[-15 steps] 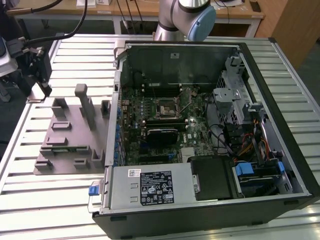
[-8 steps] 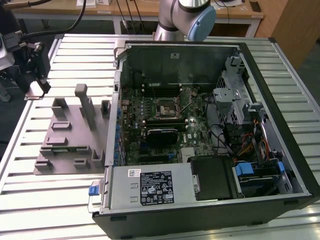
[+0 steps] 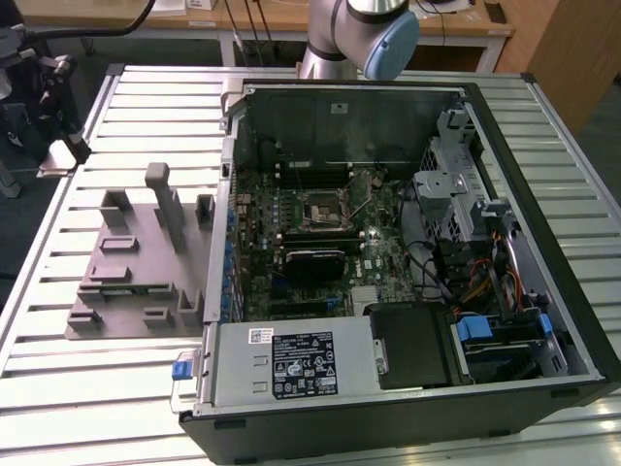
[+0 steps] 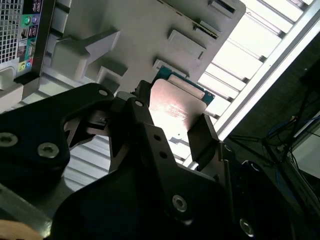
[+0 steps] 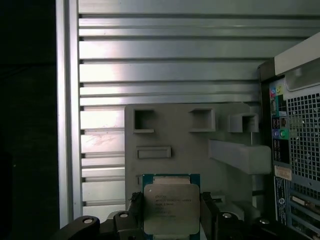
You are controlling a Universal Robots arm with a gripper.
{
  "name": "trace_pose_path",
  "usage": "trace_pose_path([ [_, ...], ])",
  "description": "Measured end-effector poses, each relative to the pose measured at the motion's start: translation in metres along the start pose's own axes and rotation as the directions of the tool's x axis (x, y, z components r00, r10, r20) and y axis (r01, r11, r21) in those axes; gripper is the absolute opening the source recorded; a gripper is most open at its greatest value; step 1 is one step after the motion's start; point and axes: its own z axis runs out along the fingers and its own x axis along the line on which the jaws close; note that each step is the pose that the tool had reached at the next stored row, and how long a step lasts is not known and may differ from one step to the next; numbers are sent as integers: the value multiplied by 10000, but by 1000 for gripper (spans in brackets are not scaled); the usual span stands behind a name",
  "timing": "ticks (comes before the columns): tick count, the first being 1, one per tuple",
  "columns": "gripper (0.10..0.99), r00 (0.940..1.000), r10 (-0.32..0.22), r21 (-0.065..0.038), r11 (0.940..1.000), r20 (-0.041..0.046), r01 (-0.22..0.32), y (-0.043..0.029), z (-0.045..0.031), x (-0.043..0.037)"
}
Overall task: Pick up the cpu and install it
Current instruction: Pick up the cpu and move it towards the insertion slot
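The cpu (image 5: 167,210) sits in the gripper (image 5: 170,200), its silvery lid facing the first wrist view and a thin green rim showing along its far edge. The claw is clamped on it: one dark finger (image 5: 207,210) presses each side edge, so both side edges are partly covered. The frame cuts off its near edge, and the print on the lid is too small to read.

In the second wrist view the cpu (image 4: 175,107) is seen at a slant between the fingers (image 4: 202,137) of the gripper (image 4: 173,105). Glare washes out most of its lid, and its underside is hidden.

The chip hangs in the air, apart from the grey fixture (image 5: 175,125) beneath it, over that fixture's near edge. The fixture's raised blocks and pockets stand well clear of the chip. Past the fixture, the slatted table (image 5: 175,70) runs open to its side rail, where it ends against darkness.

The computer case (image 5: 295,125) stands just beside the fixture. In the exterior view the fixture (image 3: 136,262) lies at the exterior view's left of the open case (image 3: 543,194). Inside the case, the silvery socket frame (image 3: 321,209) lies on the motherboard (image 3: 378,243) with a black card (image 3: 315,262) close by. The arm (image 3: 354,29) is cut off by the top edge.
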Motion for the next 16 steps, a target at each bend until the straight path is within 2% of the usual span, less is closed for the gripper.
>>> trace_pose_path([
  [16,541,10000,-2,-3,10000,54,2,14,-299,-21],
])
